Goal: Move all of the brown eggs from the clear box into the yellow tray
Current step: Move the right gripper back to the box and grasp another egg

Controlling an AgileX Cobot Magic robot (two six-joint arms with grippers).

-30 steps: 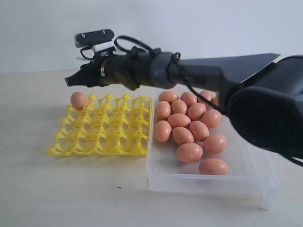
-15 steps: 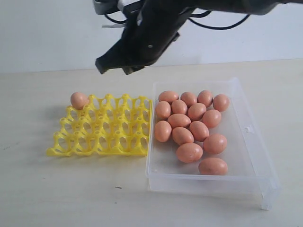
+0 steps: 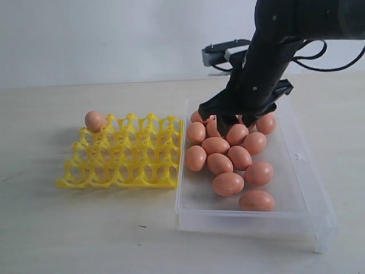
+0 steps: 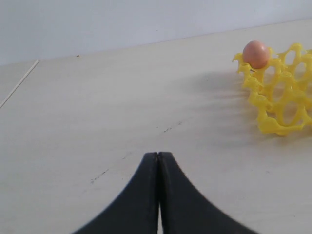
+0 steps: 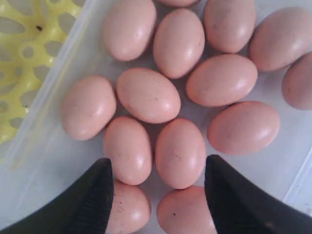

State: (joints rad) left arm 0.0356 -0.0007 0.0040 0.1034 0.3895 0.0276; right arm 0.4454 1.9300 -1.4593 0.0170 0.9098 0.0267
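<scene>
While the right gripper (image 3: pixel 228 121) hangs low over the far half of the clear box (image 3: pixel 302 157), its two dark fingers (image 5: pixel 92 204) stand wide apart with nothing clamped between them. Seen from the right wrist camera, the right gripper (image 5: pixel 158 165) has its parted fingers on either side of two of the brown eggs (image 5: pixel 148 95), which lie side by side directly beneath the gap; whether the fingertips touch any shell cannot be told. The brown eggs (image 3: pixel 228 184) lie loose in the clear box (image 5: pixel 44 165), most packed in a tight cluster toward the far end and the side nearest the tray, with a few more spread toward the near wall. More than ten show, and the arm hides part of the back row.

Just beside the box, on the left gripper's side, sits the yellow tray (image 3: pixel 125 154), its edge close against the box wall. A lone egg (image 3: pixel 95 120) rests in the tray's far corner cup, the corner farthest from the box, and every other cup in sight is unfilled.

Over the pale table (image 4: pixel 97 97), the left gripper (image 4: pixel 158 157) holds its jaws pressed together, gripping nothing. The yellow tray (image 4: pixel 282 102) and the lone egg (image 4: pixel 256 53) lie well apart from it.
</scene>
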